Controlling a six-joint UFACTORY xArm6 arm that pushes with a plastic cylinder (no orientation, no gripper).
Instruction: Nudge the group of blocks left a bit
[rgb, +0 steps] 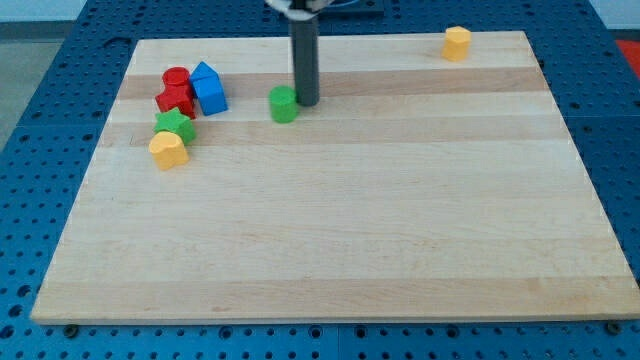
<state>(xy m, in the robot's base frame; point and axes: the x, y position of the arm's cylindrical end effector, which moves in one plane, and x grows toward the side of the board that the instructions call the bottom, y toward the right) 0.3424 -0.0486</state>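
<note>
A group of blocks sits at the view's upper left on the wooden board (330, 220): a red cylinder (176, 78), a red star-like block (175, 99), a blue triangle, a blue cube, a green star (175, 125) and a yellow block (169, 149). A green block (284, 104) stands apart to their right. My tip (306, 103) is right beside the green block, on its right, touching or nearly touching it. A yellow block (457, 43) sits alone at the view's top right.
The board lies on a blue perforated table (40, 120). The board's edges show on all sides.
</note>
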